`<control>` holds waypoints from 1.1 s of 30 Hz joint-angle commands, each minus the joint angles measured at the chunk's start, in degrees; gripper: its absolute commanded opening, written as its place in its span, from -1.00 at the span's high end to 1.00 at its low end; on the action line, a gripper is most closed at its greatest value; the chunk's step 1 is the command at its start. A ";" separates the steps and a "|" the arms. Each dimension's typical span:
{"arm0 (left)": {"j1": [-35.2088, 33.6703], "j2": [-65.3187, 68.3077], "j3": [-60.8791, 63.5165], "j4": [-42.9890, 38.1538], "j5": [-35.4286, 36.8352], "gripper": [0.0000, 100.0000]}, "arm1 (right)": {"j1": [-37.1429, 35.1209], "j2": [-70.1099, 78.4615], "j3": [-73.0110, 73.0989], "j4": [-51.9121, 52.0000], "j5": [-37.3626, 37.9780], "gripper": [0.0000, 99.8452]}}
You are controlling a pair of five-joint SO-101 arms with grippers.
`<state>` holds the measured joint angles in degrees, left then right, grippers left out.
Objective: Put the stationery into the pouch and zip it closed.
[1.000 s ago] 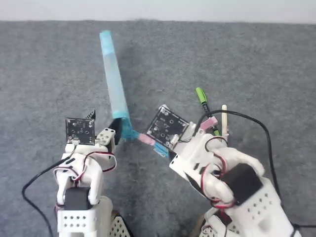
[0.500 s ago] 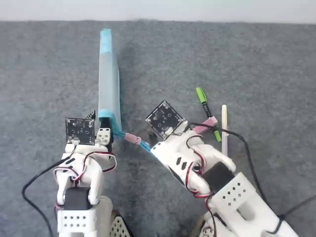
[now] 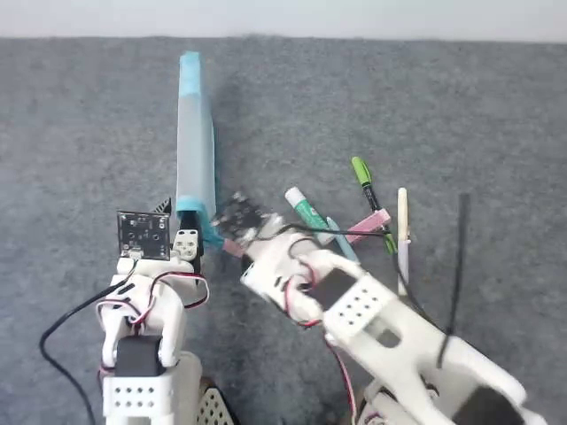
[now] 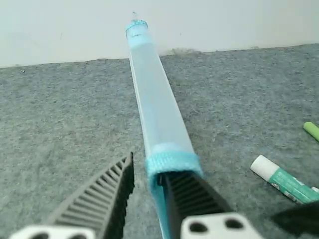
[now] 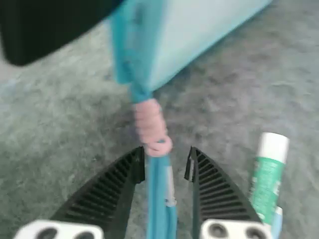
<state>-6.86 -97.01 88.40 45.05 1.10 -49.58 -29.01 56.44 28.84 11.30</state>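
Grey carpeted tabletop (image 3: 461, 106). The long see-through light-blue pouch (image 3: 196, 133) stretches away from the arms, and its teal-trimmed near end sits between the left gripper's (image 4: 148, 172) slightly parted fingers, with a gap on one side. The right gripper (image 5: 165, 154) is narrowly parted around the pink zipper pull (image 5: 149, 124) and its teal strap (image 5: 159, 199). The green-and-white glue stick (image 3: 307, 211) is just beside it, label print too small to read.
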 commanded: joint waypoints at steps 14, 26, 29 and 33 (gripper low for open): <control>-0.62 0.88 -0.84 -1.76 -0.35 0.85 | -1.89 1.63 -4.75 0.66 4.66 0.35; -3.08 0.88 -0.75 -1.93 0.18 0.85 | -1.80 10.59 -11.96 -2.95 6.51 0.50; -3.16 0.88 -0.66 -1.93 1.67 0.86 | -1.89 11.47 -12.48 -3.74 6.51 0.55; -3.16 0.88 -0.48 -2.29 1.58 0.86 | -1.89 11.65 -11.60 -6.11 6.59 0.57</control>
<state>-9.49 -97.01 88.40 45.05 1.98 -51.08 -16.70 47.38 25.05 16.92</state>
